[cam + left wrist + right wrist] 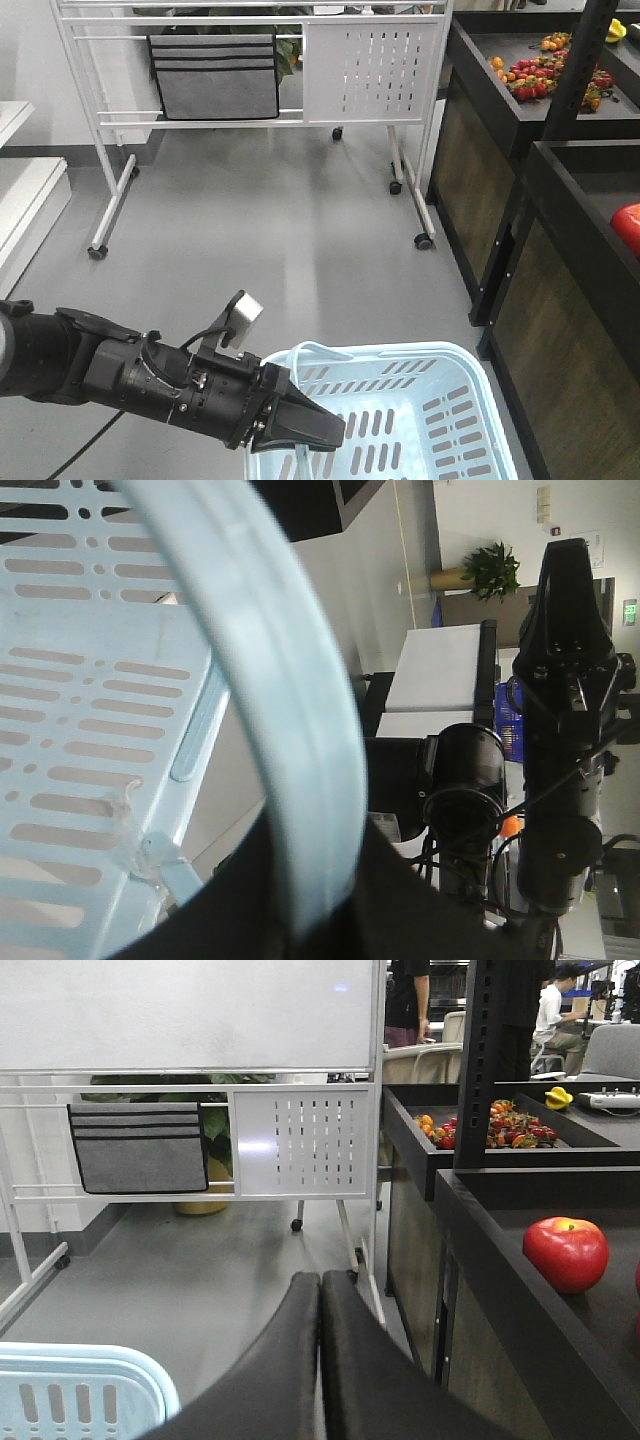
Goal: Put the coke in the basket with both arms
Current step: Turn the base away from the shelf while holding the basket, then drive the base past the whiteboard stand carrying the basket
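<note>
At 6 o'clock of front view: left pincer (320,430), closed on handle (290,730) of basket (400,349). Right pincer (320,1310): tips pressed together, empty; outer profile shown only by left wrist view, at 2 o'clock. Coke: in no view; pick and drop judged outstanding.

Open floor (250,230) past basket (400,349), shelving (560,260) right
</note>
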{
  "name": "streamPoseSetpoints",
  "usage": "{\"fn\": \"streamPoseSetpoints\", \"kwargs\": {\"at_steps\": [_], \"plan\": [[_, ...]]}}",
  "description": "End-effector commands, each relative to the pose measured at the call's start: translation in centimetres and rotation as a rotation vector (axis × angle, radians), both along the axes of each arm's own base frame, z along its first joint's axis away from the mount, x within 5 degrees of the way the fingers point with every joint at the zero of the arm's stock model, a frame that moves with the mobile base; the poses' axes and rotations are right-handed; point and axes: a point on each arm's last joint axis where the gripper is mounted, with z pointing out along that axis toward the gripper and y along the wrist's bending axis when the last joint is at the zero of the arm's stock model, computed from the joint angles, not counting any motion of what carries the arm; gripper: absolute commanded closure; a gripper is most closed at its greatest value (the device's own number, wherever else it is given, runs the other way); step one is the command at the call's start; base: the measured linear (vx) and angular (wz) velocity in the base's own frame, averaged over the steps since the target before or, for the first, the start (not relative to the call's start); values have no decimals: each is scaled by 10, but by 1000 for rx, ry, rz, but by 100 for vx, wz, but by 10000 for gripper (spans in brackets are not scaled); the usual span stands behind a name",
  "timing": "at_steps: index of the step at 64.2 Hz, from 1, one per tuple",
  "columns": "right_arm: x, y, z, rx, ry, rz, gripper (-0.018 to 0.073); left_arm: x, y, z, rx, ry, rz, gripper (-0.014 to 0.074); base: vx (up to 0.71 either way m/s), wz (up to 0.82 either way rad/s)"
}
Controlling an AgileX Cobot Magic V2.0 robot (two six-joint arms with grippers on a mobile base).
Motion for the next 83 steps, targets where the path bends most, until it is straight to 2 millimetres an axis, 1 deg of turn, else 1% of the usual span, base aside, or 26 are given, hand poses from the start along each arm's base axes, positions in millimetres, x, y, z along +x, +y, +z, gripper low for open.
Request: {"fn": "streamPoseSetpoints", "kwargs": {"at_steps": [1,83], "plan": [[0,0,5,-8,-76,-2,569,-3,-3,28,-141,-25,-19,602,9,-3],[0,0,5,-8,-76,-2,569,-3,-3,28,-141,-25,-19,602,13,2]]}}
